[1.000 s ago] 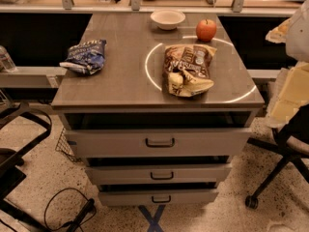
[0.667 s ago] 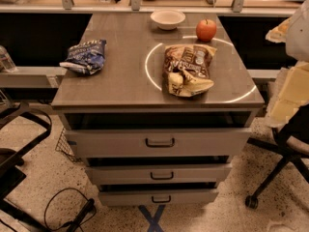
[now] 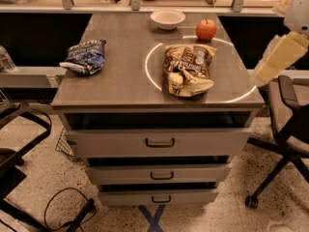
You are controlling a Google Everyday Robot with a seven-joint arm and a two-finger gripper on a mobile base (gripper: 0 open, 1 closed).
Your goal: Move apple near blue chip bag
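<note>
The red-orange apple (image 3: 206,30) stands at the table's far right, right of the white bowl (image 3: 167,19). The blue chip bag (image 3: 85,56) lies crumpled at the table's left edge, well apart from the apple. My pale cream gripper shows at the right edge, beside and above the table's right side. My gripper itself is in view.
A brown and yellow snack bag (image 3: 187,69) lies in the middle right of the grey tabletop (image 3: 125,81), between apple and front edge. Three drawers sit below. Office chairs stand at the right (image 3: 289,124) and lower left (image 3: 14,149). A shelf runs behind the table.
The pale gripper at the right edge has shifted up and slightly left. The apple, the bags and the bowl have not moved.
</note>
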